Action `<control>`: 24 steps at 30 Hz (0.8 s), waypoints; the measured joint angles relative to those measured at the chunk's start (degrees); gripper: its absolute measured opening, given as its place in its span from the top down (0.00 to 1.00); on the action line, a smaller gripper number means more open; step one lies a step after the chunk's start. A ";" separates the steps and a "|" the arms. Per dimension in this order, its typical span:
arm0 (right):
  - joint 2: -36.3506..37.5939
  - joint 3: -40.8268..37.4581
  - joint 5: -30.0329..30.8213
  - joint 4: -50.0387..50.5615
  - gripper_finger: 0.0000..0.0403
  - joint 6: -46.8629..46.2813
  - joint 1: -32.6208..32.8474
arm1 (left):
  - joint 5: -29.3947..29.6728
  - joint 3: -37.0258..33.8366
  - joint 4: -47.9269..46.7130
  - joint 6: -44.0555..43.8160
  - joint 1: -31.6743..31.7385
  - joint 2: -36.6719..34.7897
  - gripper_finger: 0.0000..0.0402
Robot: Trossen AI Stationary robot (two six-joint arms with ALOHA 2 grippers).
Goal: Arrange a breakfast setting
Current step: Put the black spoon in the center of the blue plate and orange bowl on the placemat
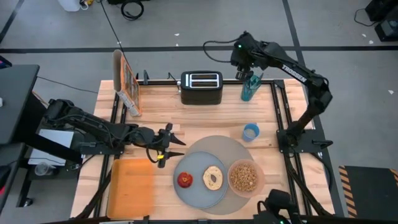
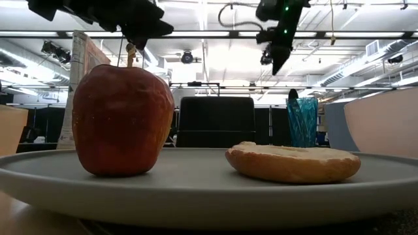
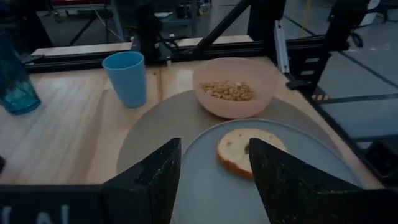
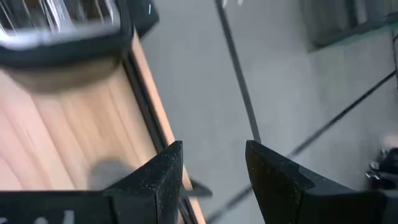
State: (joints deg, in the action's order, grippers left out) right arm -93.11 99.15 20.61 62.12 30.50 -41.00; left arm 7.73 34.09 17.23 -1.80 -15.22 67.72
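A round grey-blue plate [image 1: 198, 191] lies on a large round grey mat [image 1: 214, 146]. On the plate are a small red apple [image 1: 185, 180] and a bagel [image 1: 213, 178]. A translucent pink bowl [image 1: 244, 177] of brown cereal [image 3: 230, 91] stands on the mat to the plate's right. My left gripper [image 1: 179, 148] is open and empty, above the mat's left edge and pointing at the plate; its wrist view [image 3: 214, 168] shows the bagel [image 3: 249, 149] ahead. My right gripper [image 1: 246, 73] is open and empty [image 4: 211, 177] at the table's far edge, above a teal glass [image 1: 250, 88]. No spoon plainly shows.
A black toaster [image 1: 201, 87] stands at the far middle. A cereal box [image 1: 127, 81] stands upright at the far left. A flat orange tray [image 1: 132, 186] lies at the near left. A small blue cup [image 1: 250, 131] stands just beyond the mat's far right edge.
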 joint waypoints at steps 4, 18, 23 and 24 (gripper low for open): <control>-2.63 1.69 0.72 0.62 0.55 1.28 -1.18 | -0.07 0.00 0.42 -0.32 -0.77 0.00 0.51; -5.15 5.73 -2.72 1.02 0.55 3.61 -5.87 | 0.96 0.00 1.09 -0.09 -0.09 0.02 0.51; -5.15 5.73 -2.94 1.59 0.55 4.59 -7.23 | 1.17 0.00 1.51 -1.31 0.36 0.02 0.51; -5.15 5.73 -3.01 1.56 0.55 5.38 -7.50 | 1.20 0.00 1.52 -1.31 0.31 0.02 0.51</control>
State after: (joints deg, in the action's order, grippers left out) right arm -98.26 104.88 17.61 63.68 35.88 -48.50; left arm 8.92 34.09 18.75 -3.11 -14.91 67.75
